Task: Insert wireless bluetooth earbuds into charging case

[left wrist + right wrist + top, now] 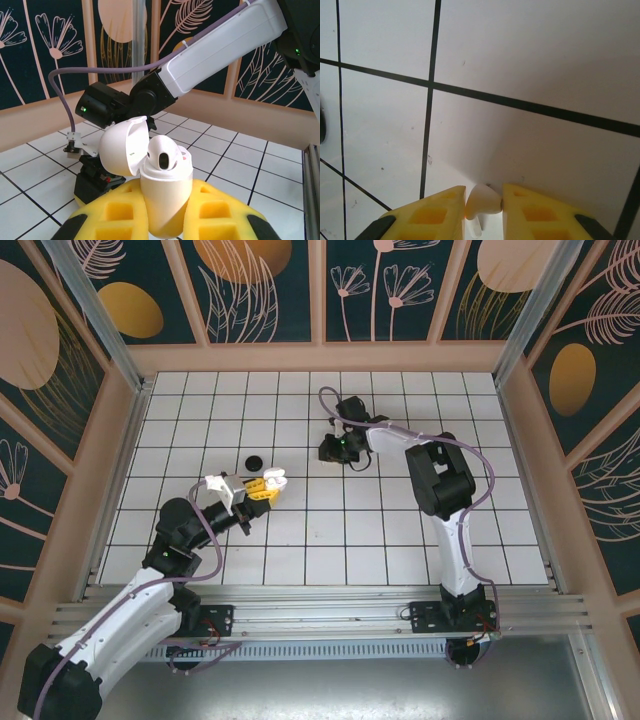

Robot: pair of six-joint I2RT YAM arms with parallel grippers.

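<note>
Gripping a white charging case (166,192) upright between closed yellow pads, the left gripper (167,212) holds it off the tiled table (545,60). The lid (125,150) is hinged open and a seated earbud (162,157) is already inside. Farther back and to the right, the right gripper (484,205) is down at the table, fingers seemingly pinched on a loose earbud (482,201), also white, stem pointing down. The case lies left of and nearer than this earbud.

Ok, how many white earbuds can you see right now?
2. One earbud sits in the open case held by the left claw; the other earbud is gripped in the right claw. More may be hidden.
</note>
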